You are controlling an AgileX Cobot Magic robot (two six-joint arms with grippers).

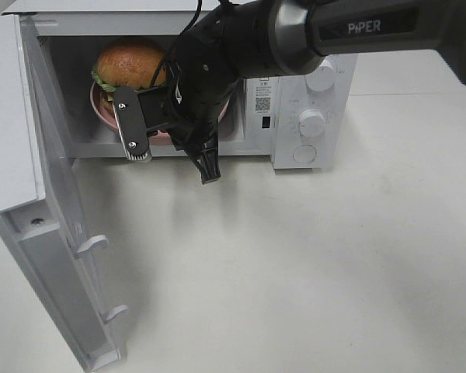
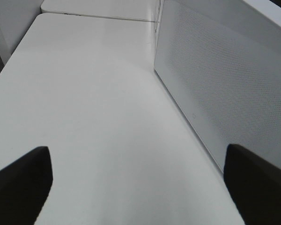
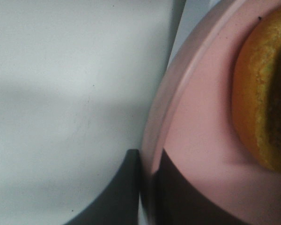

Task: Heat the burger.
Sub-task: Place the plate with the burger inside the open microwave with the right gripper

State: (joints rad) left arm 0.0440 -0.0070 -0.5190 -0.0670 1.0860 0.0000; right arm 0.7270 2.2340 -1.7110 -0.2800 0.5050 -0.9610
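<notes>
1. Currently the burger (image 1: pixel 128 64) sits on the pink plate (image 1: pixel 98 107) inside the microwave (image 1: pixel 311 85), whose door (image 1: pixel 23 155) stands wide open.
2. My right gripper (image 3: pixel 147 168) is clenched on the plate's near rim, one finger on either side of it. I cannot tell whether the plate rests fully on the cavity floor.
3. My left gripper (image 2: pixel 138 183) is spread wide with nothing between its fingers. It hangs over the table (image 2: pixel 93 93), just beside the microwave's perforated side panel.
4. Risk: if I pull the right arm back before the fingers let go, the plate comes out with it and the burger could slide or topple.
5. Risk: if I let go with the plate tilted or lifted, it drops and the bun may shift off its layers.
6. Risk: if I swing the door shut too soon, it hits the right arm, which reaches across the opening.
7. Risk: a careless sideways move by the left arm could nudge the whole microwave.
</notes>
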